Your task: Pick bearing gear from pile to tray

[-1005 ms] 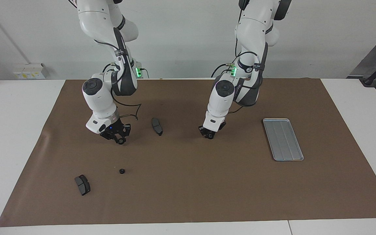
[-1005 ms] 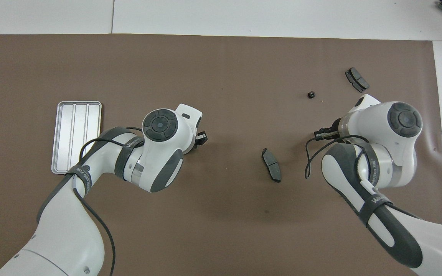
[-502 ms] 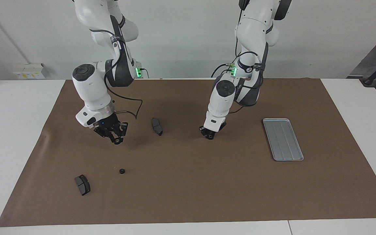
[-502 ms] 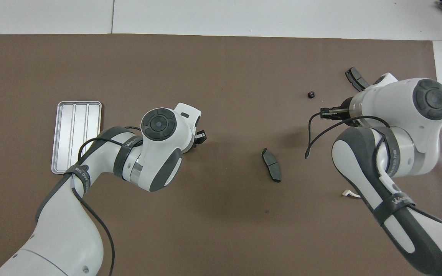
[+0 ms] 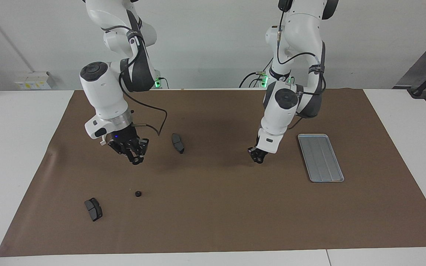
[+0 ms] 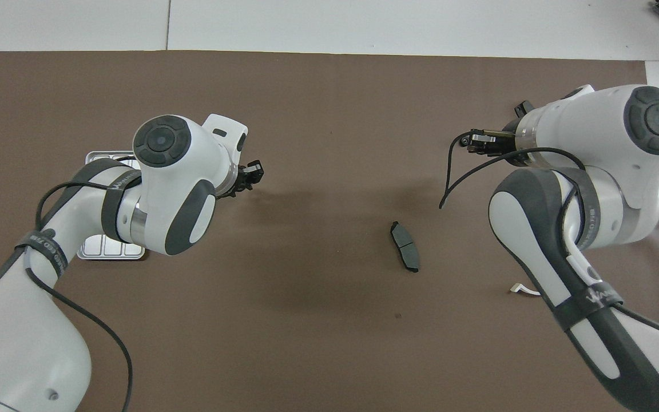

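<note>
A tiny black bearing gear (image 5: 138,193) lies on the brown mat; in the overhead view my right hand hides it. My right gripper (image 5: 133,156) (image 6: 474,141) is partly open and hangs above the mat, over a spot a little nearer to the robots than that gear. My left gripper (image 5: 256,157) (image 6: 249,174) is partly open. It hovers low over the mat beside the silver ribbed tray (image 5: 320,157). My left arm covers most of the tray (image 6: 106,252) in the overhead view.
One dark brake pad (image 5: 178,143) (image 6: 404,246) lies mid-mat between the arms. A second brake pad (image 5: 93,209) lies beside the gear, toward the right arm's end. A small white bracket (image 6: 523,290) shows by the right arm. The brown mat (image 5: 213,207) covers the table.
My left gripper has lifted a little and moved toward the tray. My right gripper has risen and swung out over the spot near the gear. The parts on the mat have not moved.
</note>
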Robot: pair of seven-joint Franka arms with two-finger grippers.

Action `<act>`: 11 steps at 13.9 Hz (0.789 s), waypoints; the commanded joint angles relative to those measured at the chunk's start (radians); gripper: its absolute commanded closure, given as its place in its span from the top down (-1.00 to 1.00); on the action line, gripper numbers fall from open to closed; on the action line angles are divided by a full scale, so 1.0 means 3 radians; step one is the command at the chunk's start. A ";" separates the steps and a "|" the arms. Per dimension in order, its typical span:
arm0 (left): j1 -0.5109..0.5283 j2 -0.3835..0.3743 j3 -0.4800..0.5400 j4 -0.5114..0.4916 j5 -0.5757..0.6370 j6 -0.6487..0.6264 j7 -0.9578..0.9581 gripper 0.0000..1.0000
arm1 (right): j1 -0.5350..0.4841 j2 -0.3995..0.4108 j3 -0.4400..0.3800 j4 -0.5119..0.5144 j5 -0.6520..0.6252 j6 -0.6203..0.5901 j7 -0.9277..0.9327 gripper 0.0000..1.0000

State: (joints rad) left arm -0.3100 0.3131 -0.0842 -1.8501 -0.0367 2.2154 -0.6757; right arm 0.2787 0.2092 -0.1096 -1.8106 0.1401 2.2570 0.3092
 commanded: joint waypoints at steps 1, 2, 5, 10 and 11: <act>0.0240 -0.0195 -0.0026 -0.0051 0.0035 -0.0287 0.0512 -0.83 | 0.0200 0.0222 0.0018 0.0257 0.0259 0.0110 0.0283 -1.00; 0.0302 -0.0220 -0.0026 -0.0061 0.0035 -0.0338 0.0711 -0.83 | 0.0277 0.0269 0.0018 0.0267 0.0305 0.0217 0.0435 -1.00; 0.0521 -0.0231 -0.0021 -0.0081 0.0035 -0.0354 0.1269 -0.83 | 0.0512 0.0478 0.0018 0.0374 0.0412 0.0575 0.0835 -1.00; 0.0905 -0.0256 -0.0021 -0.0158 0.0035 -0.0344 0.2231 -0.83 | 0.0854 0.0948 0.0028 0.0834 0.0607 0.0770 0.1147 -1.00; 0.0951 -0.0261 -0.0021 -0.0204 0.0035 -0.0293 0.2343 -0.83 | 0.0952 0.1040 0.0028 0.0901 0.0597 0.0806 0.1254 -1.00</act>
State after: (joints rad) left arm -0.0566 0.2629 -0.0814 -1.8721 -0.0362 2.1203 -0.0420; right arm 0.5199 0.4493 -0.1011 -1.6187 0.2981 2.4800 0.6322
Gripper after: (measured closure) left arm 0.652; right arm 0.652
